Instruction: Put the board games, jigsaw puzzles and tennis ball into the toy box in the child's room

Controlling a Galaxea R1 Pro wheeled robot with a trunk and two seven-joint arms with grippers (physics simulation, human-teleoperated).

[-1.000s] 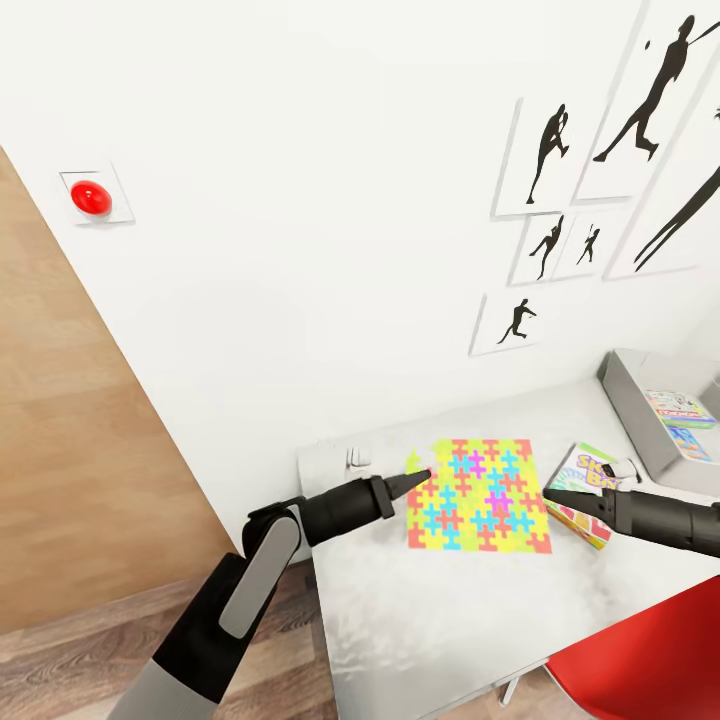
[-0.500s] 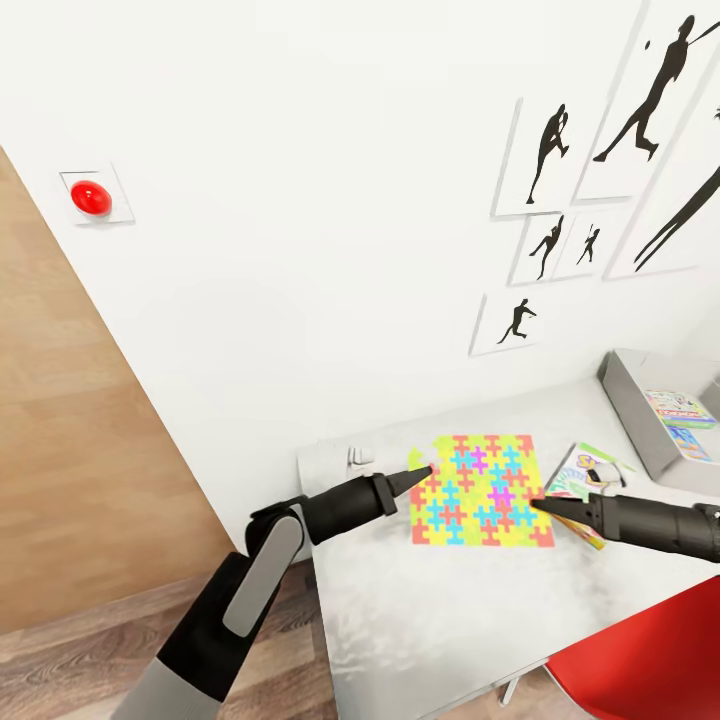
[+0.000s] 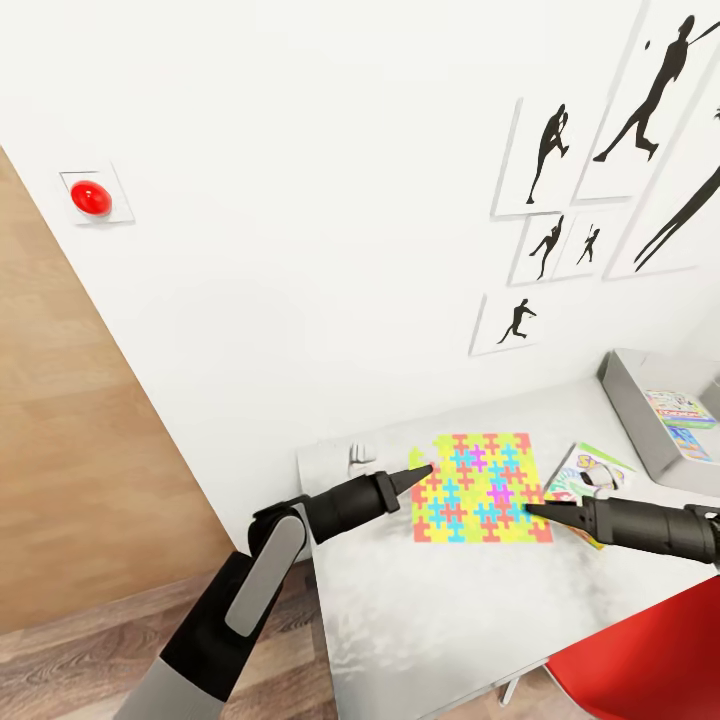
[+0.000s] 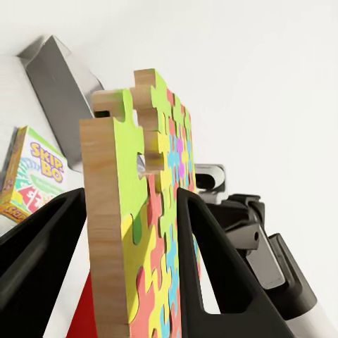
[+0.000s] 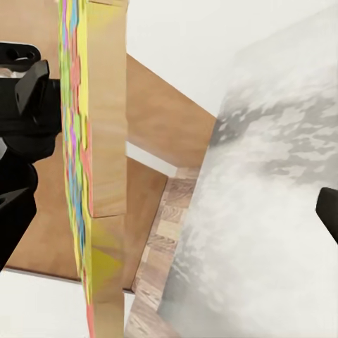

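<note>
The jigsaw puzzle (image 3: pixel 480 487) sits at centre right of my head view above the table (image 3: pixel 450 610), with my left claw (image 3: pixel 421 470) clamped on its left corner, 1 finger on each face in the left wrist view. My right claw (image 3: pixel 533 511) meets the opposite edge; I cannot tell whether it is closed. The Skip-Bo box (image 3: pixel 588 476) lies just right, the toy box (image 3: pixel 640 410) at far right.

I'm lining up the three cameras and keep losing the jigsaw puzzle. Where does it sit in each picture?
Head view: the jigsaw puzzle lies lower centre-right, between the two gripper tips.
Left wrist view: its wooden edge stands upright at centre, between the left gripper's fingers.
Right wrist view: its edge runs down the left side.
Shared landmark: the table, also in the right wrist view.
</note>
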